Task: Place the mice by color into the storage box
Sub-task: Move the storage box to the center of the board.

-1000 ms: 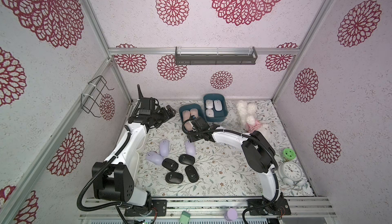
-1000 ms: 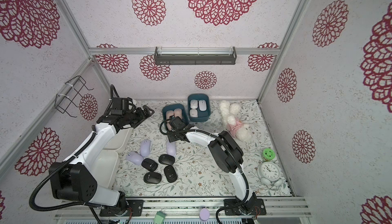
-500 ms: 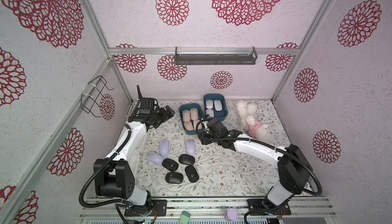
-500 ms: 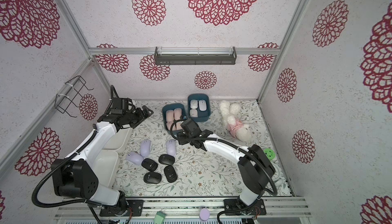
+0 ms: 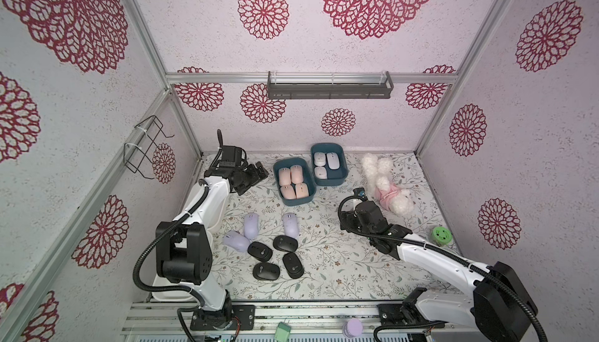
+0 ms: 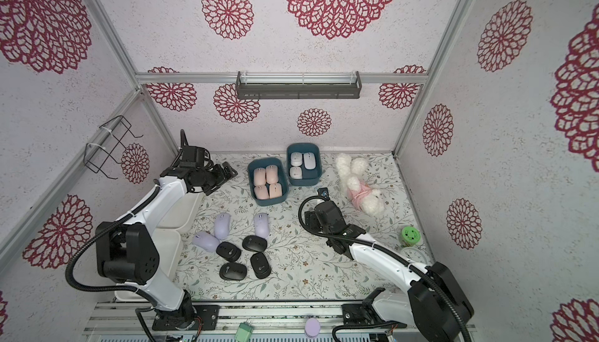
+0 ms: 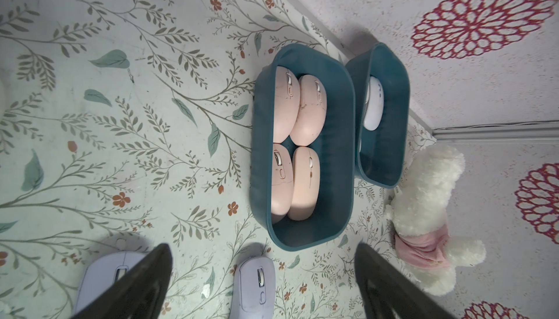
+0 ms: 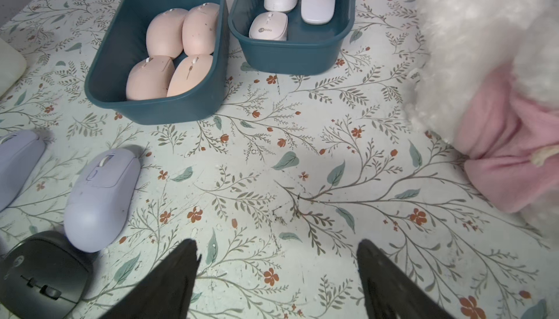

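White plush toy (image 5: 382, 178) beside right pincer (image 8: 276, 243), spread and empty, left pincer (image 7: 263, 245) likewise, near teal boxes (image 5: 296, 201).

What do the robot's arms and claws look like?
The left arm and right arm are smooth white tubes joined by chunky black joints. A ribbed black cable loops beside each one. The left claw and right claw each have two dark, pointed fingers.

Top views look down from high; wrist views (low, close) share the teal boxes (image 7: 335, 166).
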You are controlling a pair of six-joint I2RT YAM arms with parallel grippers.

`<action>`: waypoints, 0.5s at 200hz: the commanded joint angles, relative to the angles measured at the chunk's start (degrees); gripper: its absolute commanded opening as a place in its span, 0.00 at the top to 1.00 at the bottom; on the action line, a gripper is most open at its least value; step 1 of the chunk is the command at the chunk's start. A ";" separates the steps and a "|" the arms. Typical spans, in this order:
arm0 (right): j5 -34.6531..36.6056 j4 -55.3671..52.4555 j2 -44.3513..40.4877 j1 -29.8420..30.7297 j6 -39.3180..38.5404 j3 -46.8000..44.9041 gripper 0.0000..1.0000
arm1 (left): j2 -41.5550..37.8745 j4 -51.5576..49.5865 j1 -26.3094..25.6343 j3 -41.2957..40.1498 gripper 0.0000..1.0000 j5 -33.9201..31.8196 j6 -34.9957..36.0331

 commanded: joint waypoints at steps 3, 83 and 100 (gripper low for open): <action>2.56 4.23 -0.64 -1.08 -0.20 -1.04 0.21 | 3.36 -4.07 -1.91 4.29 0.07 -2.43 0.20; 1.86 6.70 -0.35 -2.70 0.92 -2.81 0.32 | 18.79 -7.16 -6.60 15.58 0.23 -1.43 0.62; 3.37 7.20 -1.33 -2.75 0.78 -3.64 0.33 | 20.50 -7.34 -6.98 17.03 0.27 -1.99 0.49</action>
